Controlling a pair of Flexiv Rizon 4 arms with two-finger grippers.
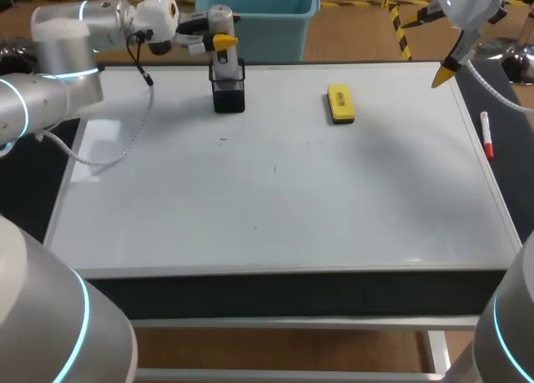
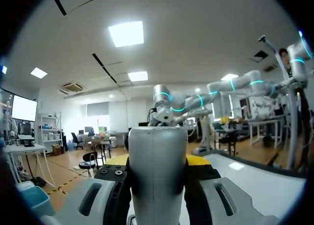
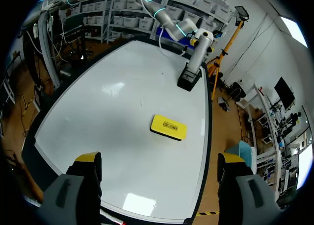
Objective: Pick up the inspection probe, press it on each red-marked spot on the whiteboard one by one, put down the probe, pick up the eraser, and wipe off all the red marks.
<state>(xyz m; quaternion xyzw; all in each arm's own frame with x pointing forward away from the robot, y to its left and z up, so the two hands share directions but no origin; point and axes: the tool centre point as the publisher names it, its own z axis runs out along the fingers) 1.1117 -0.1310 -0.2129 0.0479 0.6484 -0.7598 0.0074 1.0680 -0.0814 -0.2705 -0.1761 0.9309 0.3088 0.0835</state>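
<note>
My arms at a whiteboard; my left gripper clasps the inspection probe.
Head view: the probe stands in a black holder at the far edge, with the yellow eraser lying to its right. Left wrist view: grey probe clamped between both fingers. Right wrist view: my right gripper spread wide, eraser ahead on the board.

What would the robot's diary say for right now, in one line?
left gripper: shut on probe, in black holder | right gripper: open, above whiteboard | eraser: on whiteboard, untouched
</note>
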